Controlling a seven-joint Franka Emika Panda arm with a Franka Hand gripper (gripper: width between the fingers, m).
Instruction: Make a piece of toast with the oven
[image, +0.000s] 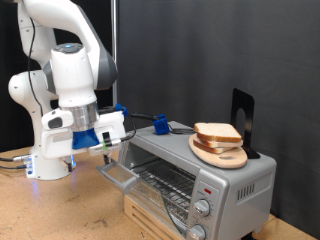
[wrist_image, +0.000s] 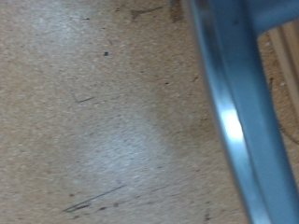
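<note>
While the white arm's two-finger gripper is hovering just beside the edge of the dropped glass door, we are seeing nothing between its fingers and they are wide open. We are finding the small silver-grey metal toaster oven standing open, wire rack showing. The pale square bread slices are lying on the round wooden plate on the oven's top.

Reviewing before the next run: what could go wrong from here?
1. The end effector hovers right by the open door of the oven; a low move could knock the door.
2. The bread slices on the wooden plate sit atop the oven, overhanging; a jolt might slide them off.
</note>
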